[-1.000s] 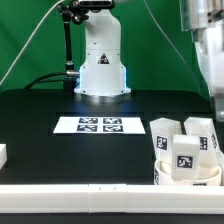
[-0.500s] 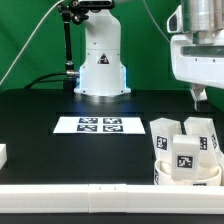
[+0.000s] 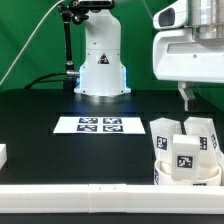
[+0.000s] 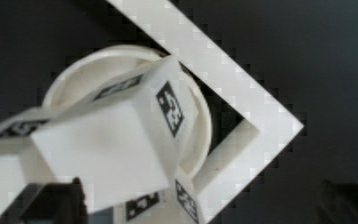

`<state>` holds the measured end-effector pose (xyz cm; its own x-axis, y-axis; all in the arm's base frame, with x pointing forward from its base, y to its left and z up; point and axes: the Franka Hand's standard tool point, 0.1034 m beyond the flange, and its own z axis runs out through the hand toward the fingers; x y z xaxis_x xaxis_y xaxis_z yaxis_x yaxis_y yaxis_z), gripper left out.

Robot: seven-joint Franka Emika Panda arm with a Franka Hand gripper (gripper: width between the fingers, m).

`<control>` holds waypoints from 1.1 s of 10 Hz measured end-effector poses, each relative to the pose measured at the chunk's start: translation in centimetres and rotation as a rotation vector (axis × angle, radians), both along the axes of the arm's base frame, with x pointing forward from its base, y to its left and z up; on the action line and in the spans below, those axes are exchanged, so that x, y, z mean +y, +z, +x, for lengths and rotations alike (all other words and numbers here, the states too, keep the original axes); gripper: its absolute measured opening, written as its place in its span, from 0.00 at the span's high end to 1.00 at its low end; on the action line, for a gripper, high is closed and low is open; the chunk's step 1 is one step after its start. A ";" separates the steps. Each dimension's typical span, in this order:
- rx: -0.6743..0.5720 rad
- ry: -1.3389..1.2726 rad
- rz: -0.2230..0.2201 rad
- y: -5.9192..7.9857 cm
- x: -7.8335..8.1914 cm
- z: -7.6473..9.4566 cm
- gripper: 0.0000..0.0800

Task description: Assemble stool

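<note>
The gripper (image 3: 186, 97) hangs in the upper right of the exterior view, jaws spread wide and nothing between them, fingertips clear of everything below. Straight beneath and a touch toward the frame's left sits the cluster it wants: chunky white stool legs (image 3: 182, 150) standing bunched together on the round seat (image 3: 165, 177) in the lower right corner, tags facing the camera. So the parts lie below the fingers, near but clearly apart. The blocks stand roughly upright, long axes vertical, packed close together, which looks tight for slipping a finger between them. From the wrist view, a leg (image 4: 114, 140) fills the centre, tilted across the disc seat (image 4: 87, 80), with the white border rail (image 4: 247, 90) angling past behind it; dark fingertips (image 4: 51, 200) show at the lower left and lower right edges. The marker board (image 3: 100, 125) lies flat mid-frame, well off toward the exterior view's left. The next move looks like a straight descent.
</note>
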<state>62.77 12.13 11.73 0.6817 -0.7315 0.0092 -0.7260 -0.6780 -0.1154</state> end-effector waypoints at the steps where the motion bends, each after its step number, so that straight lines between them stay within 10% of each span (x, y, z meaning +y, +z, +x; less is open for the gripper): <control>1: -0.003 0.048 -0.008 0.0 -0.1 0.0 0.19; 11: -0.107 1.040 -0.165 -0.7 0.0 0.3 0.19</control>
